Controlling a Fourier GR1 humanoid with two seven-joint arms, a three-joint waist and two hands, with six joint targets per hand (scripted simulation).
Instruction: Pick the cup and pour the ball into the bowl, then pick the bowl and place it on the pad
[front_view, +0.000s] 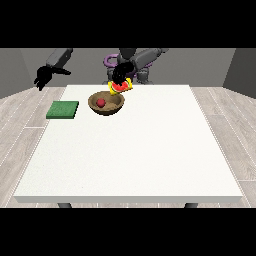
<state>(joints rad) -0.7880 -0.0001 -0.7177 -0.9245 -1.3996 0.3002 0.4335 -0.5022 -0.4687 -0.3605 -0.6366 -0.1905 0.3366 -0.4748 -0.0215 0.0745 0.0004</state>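
Just below our hand (121, 74) grasping the tipped yellow-and-red cup (120, 87), the small red ball (100, 102) sits in the brown wooden bowl (106, 104), so we should right the cup gently.

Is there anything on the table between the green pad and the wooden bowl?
No. In the front view, only a short stretch of bare white table separates the green pad from the wooden bowl; the red ball lies inside the bowl.
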